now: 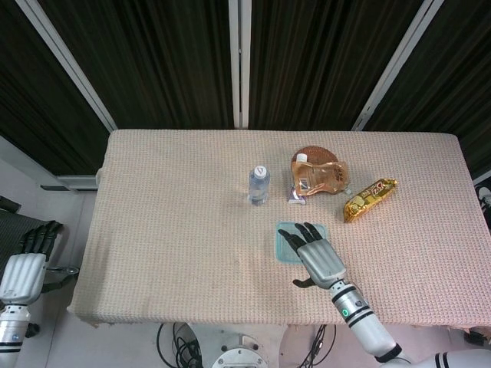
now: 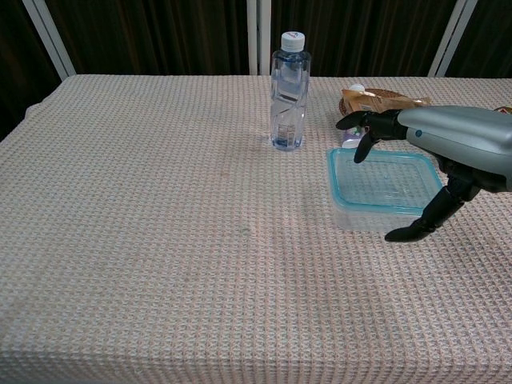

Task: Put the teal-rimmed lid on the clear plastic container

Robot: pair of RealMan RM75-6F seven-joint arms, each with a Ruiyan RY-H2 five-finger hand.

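Note:
The teal-rimmed lid (image 1: pixel 288 243) (image 2: pixel 381 178) lies flat on top of the clear plastic container (image 2: pixel 358 217), right of the table's middle. My right hand (image 1: pixel 318 257) (image 2: pixel 458 149) hovers over the container's right side with its fingers spread, holding nothing. Its fingertips reach over the lid's far edge, and the thumb points down in front of the container's near right corner without touching it. My left hand (image 1: pixel 27 264) hangs off the table's left edge, empty, and appears only in the head view.
A water bottle (image 1: pixel 258 185) (image 2: pixel 289 92) stands upright behind and left of the container. A brown snack pouch (image 1: pixel 321 176) (image 2: pixel 376 100) lies on a round wooden plate just behind it. A gold-wrapped bar (image 1: pixel 370 198) lies to the right.

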